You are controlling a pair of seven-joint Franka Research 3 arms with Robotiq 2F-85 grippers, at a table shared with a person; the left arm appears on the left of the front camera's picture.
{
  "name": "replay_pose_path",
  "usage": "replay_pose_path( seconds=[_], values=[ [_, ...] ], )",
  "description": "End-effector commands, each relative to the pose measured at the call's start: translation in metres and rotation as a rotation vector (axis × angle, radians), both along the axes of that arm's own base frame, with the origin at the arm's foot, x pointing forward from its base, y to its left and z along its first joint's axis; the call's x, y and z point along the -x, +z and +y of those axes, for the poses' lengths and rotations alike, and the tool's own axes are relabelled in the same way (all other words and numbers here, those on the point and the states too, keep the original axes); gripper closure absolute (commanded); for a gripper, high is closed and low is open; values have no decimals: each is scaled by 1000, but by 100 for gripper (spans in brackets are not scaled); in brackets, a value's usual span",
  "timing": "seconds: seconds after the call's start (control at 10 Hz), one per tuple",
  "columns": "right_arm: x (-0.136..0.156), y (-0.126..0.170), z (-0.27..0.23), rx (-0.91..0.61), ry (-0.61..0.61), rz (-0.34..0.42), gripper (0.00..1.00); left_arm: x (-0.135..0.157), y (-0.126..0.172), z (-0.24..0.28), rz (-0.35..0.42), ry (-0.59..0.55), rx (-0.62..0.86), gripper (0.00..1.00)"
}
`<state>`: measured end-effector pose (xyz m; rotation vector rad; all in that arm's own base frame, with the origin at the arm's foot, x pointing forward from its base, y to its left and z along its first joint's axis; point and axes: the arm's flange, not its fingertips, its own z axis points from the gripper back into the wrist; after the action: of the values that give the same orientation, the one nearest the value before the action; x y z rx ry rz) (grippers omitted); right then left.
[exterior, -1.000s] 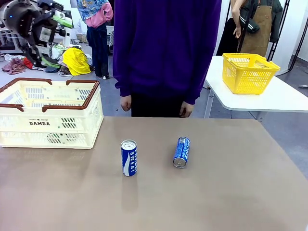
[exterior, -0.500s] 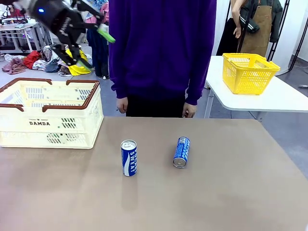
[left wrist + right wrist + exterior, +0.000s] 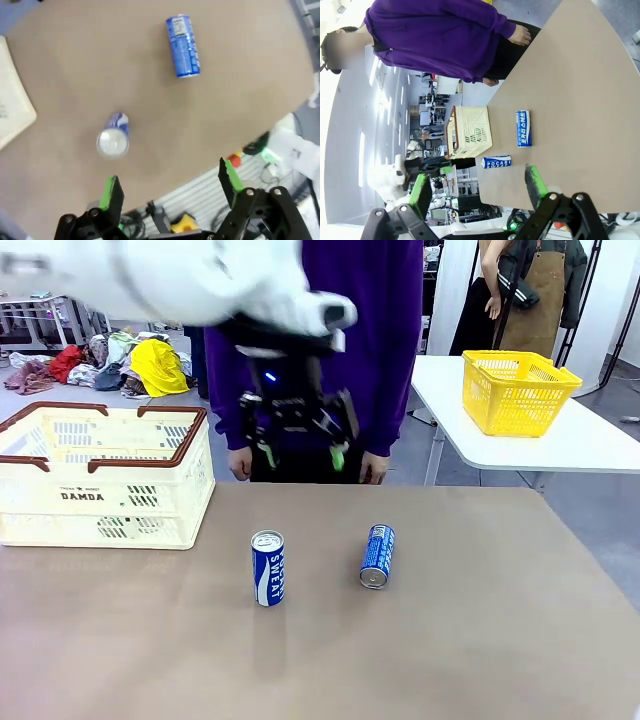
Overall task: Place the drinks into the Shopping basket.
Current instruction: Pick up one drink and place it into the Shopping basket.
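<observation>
On the brown table, 1 slim blue metal drink can stands upright, with 1 matching blue can lying near its right. Above and beyond them hangs the left gripper, fingers spread and empty. The right gripper is also spread. The cream-white slatted plastic shopping basket sits far left, with a person in a purple top behind.

The drink can nearer the Shopping basket is blue, white-lettered and silver-topped; the farther can is blue too. The Shopping basket is cream-white, slatted, with a dark brown rim. The left gripper is black with green pads.
</observation>
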<state>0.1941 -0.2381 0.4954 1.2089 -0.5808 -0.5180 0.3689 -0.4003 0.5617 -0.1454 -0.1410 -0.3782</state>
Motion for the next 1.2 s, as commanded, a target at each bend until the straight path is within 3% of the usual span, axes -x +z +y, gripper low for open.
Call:
replay_pose_path(
  seconds=[0.0, 0.1, 0.2, 0.3, 0.5, 0.6, 0.8, 0.9, 1.1],
  values=[
    [-2, 2, -1, -2, 2, -37, 0, -41, -18, -68, -22, 6, -145, 0],
    [-2, 2, -1, -2, 2, -37, 0, -40, -37, -93, -17, -28, -136, 0],
    [-2, 2, -1, -2, 2, -37, 0, -44, -37, -98, 42, 61, -41, 0],
    [-2, 2, -1, -2, 2, -37, 0, -23, -51, -60, -27, -28, -113, 0],
    [-2, 2, -1, -2, 2, -37, 0, -23, -51, -60, -27, -28, -113, 0],
    [-2, 2, -1, -2, 2, -37, 0, -32, -62, -86, -10, -11, -100, 0],
    [-2, 2, -1, -2, 2, -37, 0, -25, -106, -114, -152, 135, -18, 0],
    [-2, 2, -1, -2, 2, -37, 0, -22, -120, -123, -188, 172, -7, 0],
    [-2, 2, -1, -2, 2, -37, 0, -20, -138, -127, -154, 179, 17, 0]
  ],
)
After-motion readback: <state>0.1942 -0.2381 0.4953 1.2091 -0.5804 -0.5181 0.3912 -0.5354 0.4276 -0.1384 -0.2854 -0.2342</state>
